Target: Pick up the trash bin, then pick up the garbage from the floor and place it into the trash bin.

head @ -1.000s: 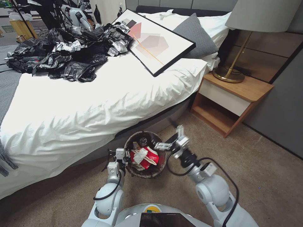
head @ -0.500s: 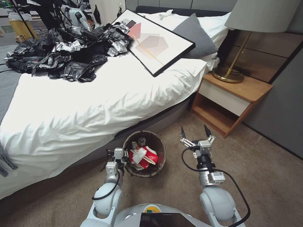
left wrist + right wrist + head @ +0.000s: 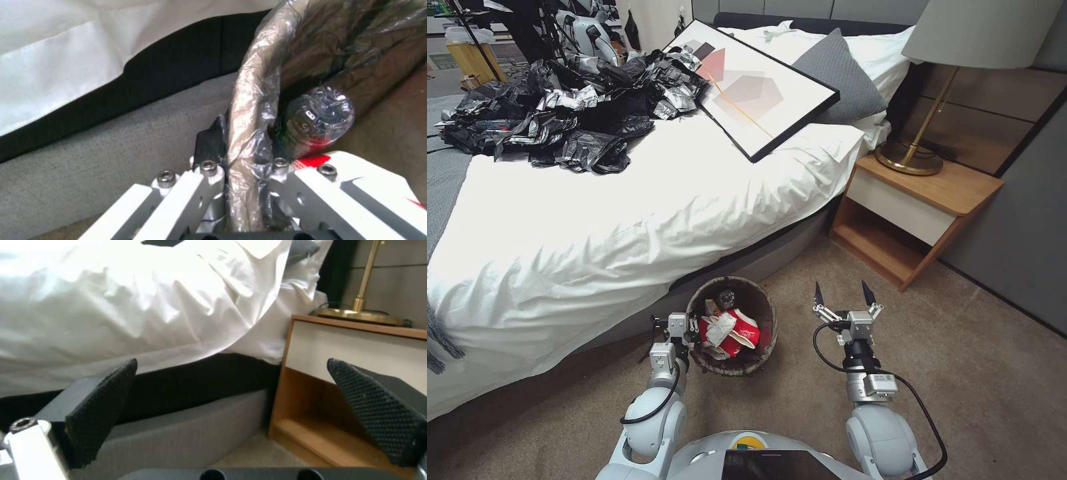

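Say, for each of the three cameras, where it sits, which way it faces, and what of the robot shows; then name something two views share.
Head: high, looking down at bed, trash bin; both arms show.
Left wrist: behind left gripper, fingers clamped on bin rim.
Right wrist: behind open right gripper, facing nightstand.
Shared: brass lamp, head and right wrist.

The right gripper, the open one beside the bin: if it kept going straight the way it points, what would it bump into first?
Probably the bed's grey base; depth is unclear. The right gripper holds nothing.
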You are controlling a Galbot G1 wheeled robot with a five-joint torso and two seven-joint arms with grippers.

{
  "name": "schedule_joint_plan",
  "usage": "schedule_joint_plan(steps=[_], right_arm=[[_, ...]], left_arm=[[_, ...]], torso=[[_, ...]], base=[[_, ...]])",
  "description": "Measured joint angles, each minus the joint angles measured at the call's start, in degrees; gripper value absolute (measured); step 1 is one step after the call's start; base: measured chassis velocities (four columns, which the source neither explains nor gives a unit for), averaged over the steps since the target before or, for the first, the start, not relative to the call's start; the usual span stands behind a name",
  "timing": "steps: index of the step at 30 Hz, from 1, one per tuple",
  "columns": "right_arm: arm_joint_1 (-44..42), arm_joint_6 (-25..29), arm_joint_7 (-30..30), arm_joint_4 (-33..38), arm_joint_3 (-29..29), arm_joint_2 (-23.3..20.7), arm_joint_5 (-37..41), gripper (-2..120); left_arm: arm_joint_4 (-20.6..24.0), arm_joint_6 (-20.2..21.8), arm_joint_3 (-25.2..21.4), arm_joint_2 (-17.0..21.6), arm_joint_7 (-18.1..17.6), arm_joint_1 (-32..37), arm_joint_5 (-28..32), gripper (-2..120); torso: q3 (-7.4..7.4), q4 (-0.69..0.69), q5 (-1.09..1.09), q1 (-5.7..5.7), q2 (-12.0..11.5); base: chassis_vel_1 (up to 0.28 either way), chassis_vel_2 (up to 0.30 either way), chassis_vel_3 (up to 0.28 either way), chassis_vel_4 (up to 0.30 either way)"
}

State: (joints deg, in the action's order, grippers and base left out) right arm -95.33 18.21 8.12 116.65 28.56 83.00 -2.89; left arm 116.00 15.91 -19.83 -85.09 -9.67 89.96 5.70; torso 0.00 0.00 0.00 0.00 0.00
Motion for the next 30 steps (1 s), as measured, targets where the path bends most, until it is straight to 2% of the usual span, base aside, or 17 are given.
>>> schedule_joint_plan(steps=[16,30], right_arm=[[1.55,-0.58,-0.52,0.21,-0.03,-0.51,1.17,100],[2.73,-1.27,-0.67,-0.07,-0.19,-0.48,1.37,100]], left_arm=[[0.2,-0.1,0.3,0.4,0.2,0.75,-0.38,5],[0.49,-0.28,0.21,0.37,0.23,1.4,-0.51,5]], torso=[[0.0,0.0,0.0,0.0,0.0],[0.0,0.0,0.0,0.0,0.0]], base=[[0.026,0.03,0.032,0.034],[0.113,0.111,0.102,0.107]])
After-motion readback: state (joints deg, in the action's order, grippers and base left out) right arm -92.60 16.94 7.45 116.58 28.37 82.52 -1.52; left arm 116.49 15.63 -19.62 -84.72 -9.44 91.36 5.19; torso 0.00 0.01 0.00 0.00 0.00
